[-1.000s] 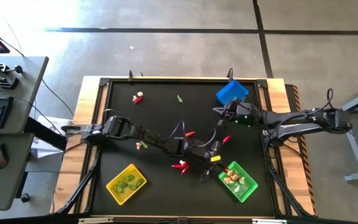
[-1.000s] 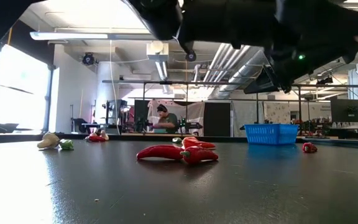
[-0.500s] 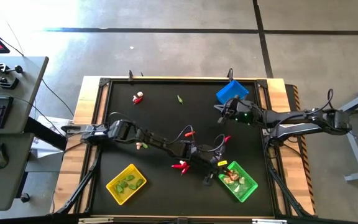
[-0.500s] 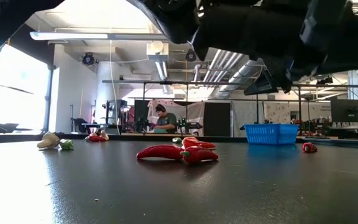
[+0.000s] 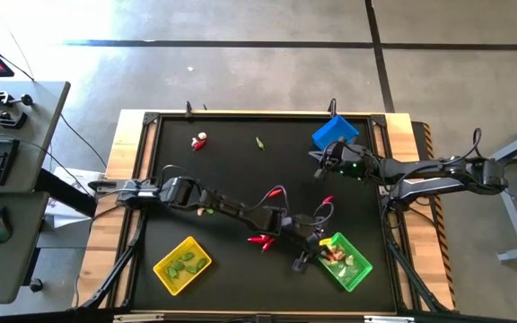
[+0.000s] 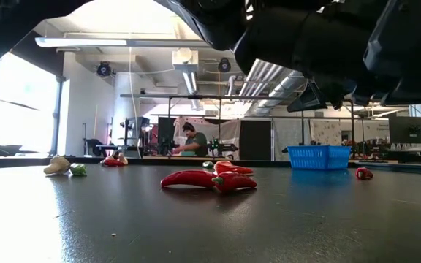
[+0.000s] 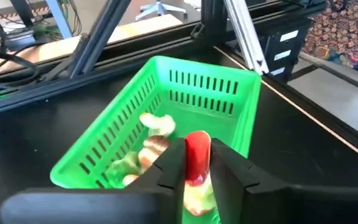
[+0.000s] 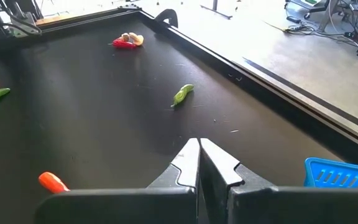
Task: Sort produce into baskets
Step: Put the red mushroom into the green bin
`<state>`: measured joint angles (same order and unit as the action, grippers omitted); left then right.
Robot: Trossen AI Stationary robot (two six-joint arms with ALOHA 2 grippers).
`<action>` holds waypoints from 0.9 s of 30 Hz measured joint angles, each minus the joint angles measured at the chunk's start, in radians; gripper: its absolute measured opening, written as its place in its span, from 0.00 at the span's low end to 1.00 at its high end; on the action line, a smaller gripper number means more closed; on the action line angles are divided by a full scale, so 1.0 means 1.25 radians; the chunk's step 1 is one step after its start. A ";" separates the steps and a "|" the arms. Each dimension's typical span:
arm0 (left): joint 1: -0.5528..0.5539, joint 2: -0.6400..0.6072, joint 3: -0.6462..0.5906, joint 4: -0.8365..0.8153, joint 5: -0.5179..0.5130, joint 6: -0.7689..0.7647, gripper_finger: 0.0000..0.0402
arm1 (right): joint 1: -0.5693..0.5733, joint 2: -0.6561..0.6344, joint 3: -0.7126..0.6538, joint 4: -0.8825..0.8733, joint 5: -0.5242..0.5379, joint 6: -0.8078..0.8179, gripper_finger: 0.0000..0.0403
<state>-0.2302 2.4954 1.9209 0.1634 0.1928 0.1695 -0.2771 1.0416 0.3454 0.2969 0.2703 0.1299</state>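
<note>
**Left gripper over the green basket**

At the lower right of the high view, the left gripper point(image 7: 197, 171) hangs over the green basket point(image 5: 355, 274), fingers slightly parted around a red-and-pale vegetable point(image 7: 197, 155). The right gripper point(image 8: 199, 163), fingers closed and empty, waits beside the blue basket point(image 5: 335, 133).

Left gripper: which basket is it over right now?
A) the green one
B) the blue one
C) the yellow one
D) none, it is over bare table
A: the left gripper, with a red-and-whitish piece between its fingers, is directly above the green basket, which already holds whitish pieces.
</note>
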 joint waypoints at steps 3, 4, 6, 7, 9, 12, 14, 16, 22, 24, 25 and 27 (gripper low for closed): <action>0.001 0.000 0.000 0.003 0.000 0.017 0.20 | 0.000 0.000 0.000 0.000 -0.001 0.000 0.00; 0.001 0.000 0.000 -0.002 0.000 0.020 0.23 | 0.000 0.000 0.000 -0.001 -0.001 0.000 0.00; 0.001 0.000 0.000 -0.014 0.000 0.021 0.27 | 0.000 0.000 0.000 -0.003 -0.001 0.000 0.00; 0.001 0.000 0.000 -0.018 0.000 0.021 0.29 | 0.000 0.000 0.000 -0.005 -0.001 0.000 0.00; 0.004 -0.003 0.000 -0.027 0.002 0.022 0.31 | 0.000 0.000 0.000 -0.007 -0.001 0.000 0.00; 0.011 -0.016 -0.001 -0.039 0.006 0.028 0.32 | 0.000 0.000 0.000 -0.009 -0.001 0.000 0.00; 0.019 -0.030 -0.001 -0.051 0.005 0.030 0.30 | 0.000 0.000 0.000 -0.012 -0.001 0.000 0.00; 0.030 -0.054 -0.001 -0.081 0.005 0.041 0.24 | 0.000 0.000 0.000 -0.015 0.000 -0.004 0.00; 0.084 -0.131 -0.058 -0.059 0.005 0.038 0.02 | 0.000 0.000 0.000 -0.017 0.005 -0.006 0.00; 0.102 -0.166 -0.118 0.005 0.004 0.012 0.03 | 0.000 0.000 0.000 -0.018 0.005 -0.006 0.00; 0.112 -0.185 -0.157 0.047 0.003 -0.002 0.03 | 0.000 0.000 0.000 -0.019 0.005 -0.006 0.00; 0.126 -0.229 -0.245 0.155 0.003 -0.026 0.01 | 0.000 0.000 0.000 -0.017 0.008 -0.006 0.00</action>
<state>-0.0722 2.2093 1.6150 0.3568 0.1967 0.1374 -0.2771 1.0416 0.3458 0.2752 0.2797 0.1219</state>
